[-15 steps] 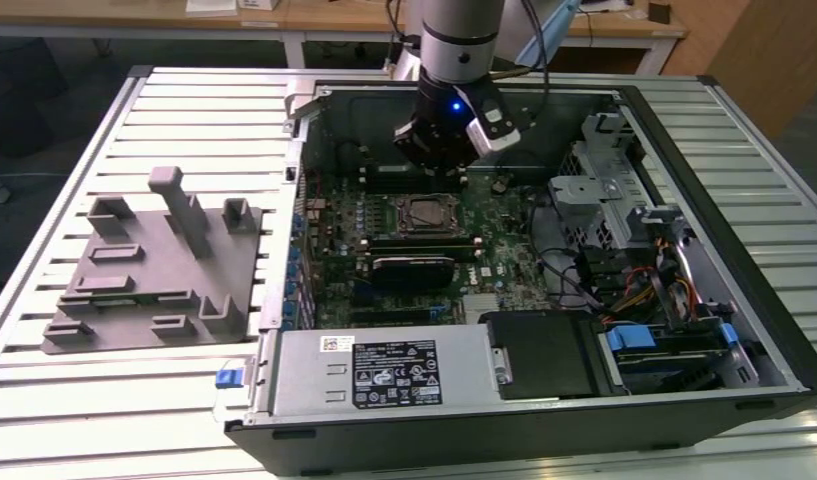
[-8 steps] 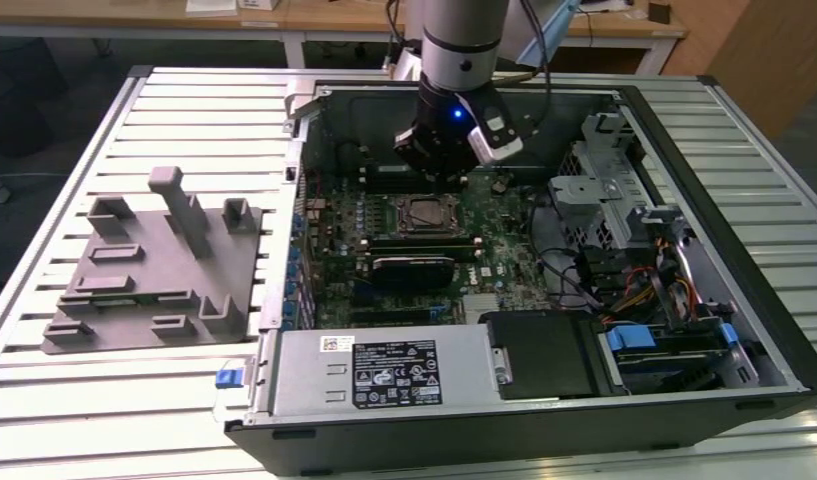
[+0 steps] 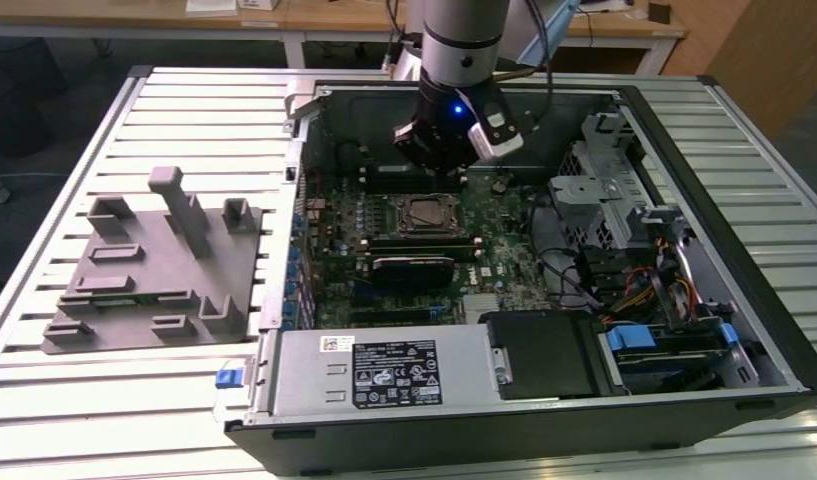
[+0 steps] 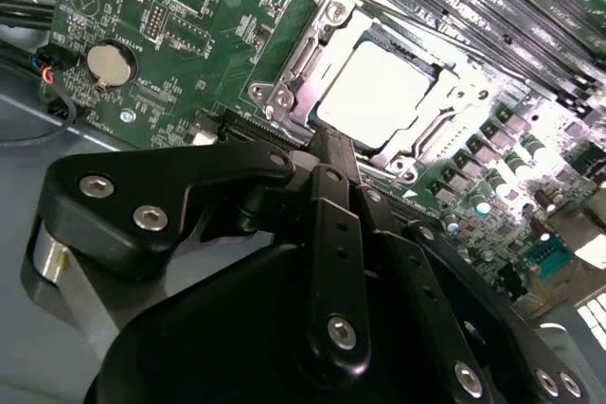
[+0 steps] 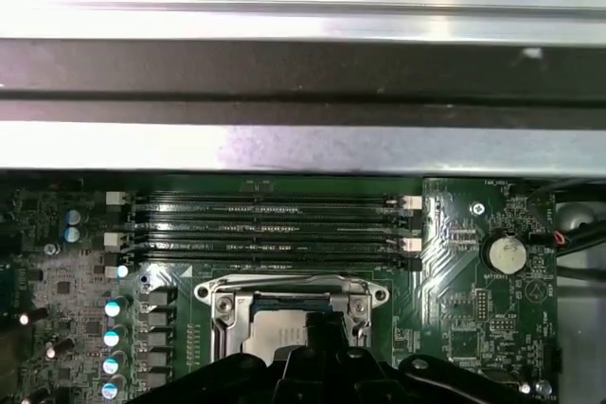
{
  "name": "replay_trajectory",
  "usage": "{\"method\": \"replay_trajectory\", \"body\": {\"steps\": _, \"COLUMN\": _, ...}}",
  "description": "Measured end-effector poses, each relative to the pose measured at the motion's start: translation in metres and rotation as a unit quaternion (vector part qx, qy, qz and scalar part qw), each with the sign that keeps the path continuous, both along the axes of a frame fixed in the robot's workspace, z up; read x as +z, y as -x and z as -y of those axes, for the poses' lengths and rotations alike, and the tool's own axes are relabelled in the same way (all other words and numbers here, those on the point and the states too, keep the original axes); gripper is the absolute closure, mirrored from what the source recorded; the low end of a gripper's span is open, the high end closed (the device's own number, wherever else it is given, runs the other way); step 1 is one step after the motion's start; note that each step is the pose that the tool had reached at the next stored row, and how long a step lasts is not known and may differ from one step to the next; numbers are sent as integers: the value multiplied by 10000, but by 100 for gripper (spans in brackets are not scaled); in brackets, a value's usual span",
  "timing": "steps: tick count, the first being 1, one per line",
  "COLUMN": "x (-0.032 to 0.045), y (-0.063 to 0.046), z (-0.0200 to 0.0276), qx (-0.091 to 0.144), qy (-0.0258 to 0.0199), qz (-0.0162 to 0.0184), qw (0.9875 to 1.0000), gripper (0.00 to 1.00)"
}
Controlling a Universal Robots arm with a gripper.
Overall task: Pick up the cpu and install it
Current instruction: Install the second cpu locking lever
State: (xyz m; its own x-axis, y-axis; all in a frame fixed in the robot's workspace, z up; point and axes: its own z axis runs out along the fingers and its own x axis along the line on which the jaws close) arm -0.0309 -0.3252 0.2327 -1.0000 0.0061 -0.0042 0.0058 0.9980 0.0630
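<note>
Your claw [image 3: 442,160] hangs inside the open computer case [image 3: 728,190], just above the motherboard [image 4: 189,7]. Its black fingers [image 4: 331,234] look drawn together with nothing between them. Just beyond the fingertips, the cpu [image 4: 383,92] lies seated in its socket frame [image 4: 312,54], silvery top up. Beside the socket you see memory slots [image 5: 260,224]. A grey fixture [image 3: 148,270] sits on the tabletop [image 3: 35,400], at the exterior view's left.

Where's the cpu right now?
The cpu sits in the motherboard socket inside the open computer case, flanked by memory slots; in the exterior view it lies just below the gripper, mid-board.
</note>
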Motion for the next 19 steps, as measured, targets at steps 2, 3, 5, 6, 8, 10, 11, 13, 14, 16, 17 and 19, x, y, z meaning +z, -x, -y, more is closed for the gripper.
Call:
{"method": "replay_trajectory", "body": {"steps": 2, "x": 24, "y": 2, "z": 3, "qx": 0, "qy": 1, "qz": 0, "qw": 10000, "gripper": 89}}
{"method": "replay_trajectory", "body": {"steps": 3, "x": 26, "y": 3, "z": 8, "qx": 0, "qy": 0, "qz": 0, "qw": 10000, "gripper": 89}}
{"method": "replay_trajectory", "body": {"steps": 5, "x": 27, "y": 3, "z": 25, "qx": 0, "qy": 0, "qz": 0, "qw": 10000, "gripper": 89}}
{"method": "replay_trajectory", "body": {"steps": 6, "x": 27, "y": 3, "z": 36, "qx": 0, "qy": 0, "qz": 0, "qw": 10000, "gripper": 89}}
{"method": "replay_trajectory", "body": {"steps": 8, "x": 27, "y": 3, "z": 66, "qx": 0, "qy": 0, "qz": 0, "qw": 10000, "gripper": 89}}
{"method": "replay_trajectory", "body": {"steps": 10, "x": 28, "y": 3, "z": 100, "qx": 0, "qy": 1, "qz": -1, "qw": 10000, "gripper": 89}}
{"method": "replay_trajectory", "body": {"steps": 11, "x": 27, "y": 3, "z": 115, "qx": 0, "qy": 0, "qz": 0, "qw": 10000, "gripper": 89}}
{"method": "replay_trajectory", "body": {"steps": 13, "x": 27, "y": 3, "z": 140, "qx": 0, "qy": 0, "qz": 0, "qw": 10000, "gripper": 89}}
{"method": "replay_trajectory", "body": {"steps": 14, "x": 27, "y": 3, "z": 151, "qx": 0, "qy": 0, "qz": 0, "qw": 10000, "gripper": 89}}
{"method": "replay_trajectory", "body": {"steps": 16, "x": 28, "y": 3, "z": 171, "qx": 0, "qy": 1, "qz": -1, "qw": 10000, "gripper": 89}}
{"method": "replay_trajectory", "body": {"steps": 17, "x": 27, "y": 3, "z": 179, "qx": 0, "qy": 0, "qz": 0, "qw": 10000, "gripper": 89}}
{"method": "replay_trajectory", "body": {"steps": 19, "x": 27, "y": 3, "z": 192, "qx": 0, "qy": 0, "qz": 0, "qw": 10000, "gripper": 89}}
